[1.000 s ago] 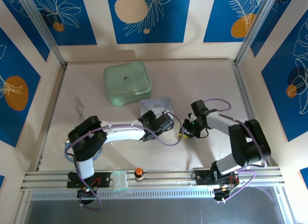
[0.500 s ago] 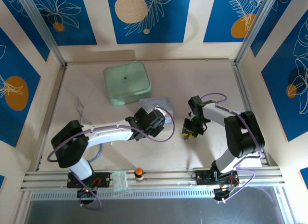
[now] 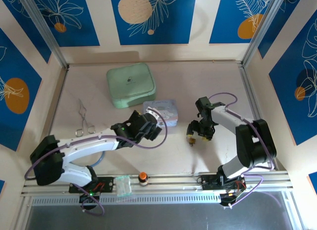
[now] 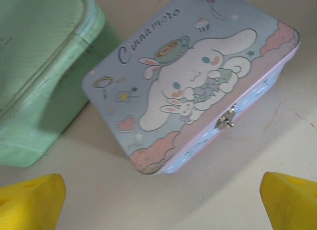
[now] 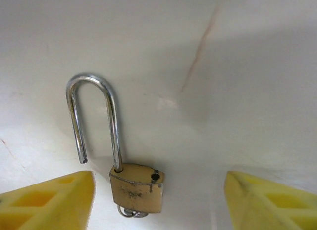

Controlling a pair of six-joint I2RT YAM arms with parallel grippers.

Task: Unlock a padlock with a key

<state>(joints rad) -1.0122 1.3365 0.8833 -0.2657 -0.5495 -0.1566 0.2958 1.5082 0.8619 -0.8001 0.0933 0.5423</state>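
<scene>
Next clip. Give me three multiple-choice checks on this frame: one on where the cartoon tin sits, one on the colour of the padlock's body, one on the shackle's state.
1. Where is the cartoon tin relative to the green case?
A. on top of it
B. beside it on the table
C. inside it

2. What colour is the body of the padlock?
A. red
B. black
C. brass-gold

3. How is the shackle?
A. one end free of the body
B. both ends seated in the body
C. off the body altogether

Answers:
1. B, the left wrist view shows it lying next to the case.
2. C, the right wrist view shows a gold body.
3. A, the shorter leg ends in open air.
</scene>
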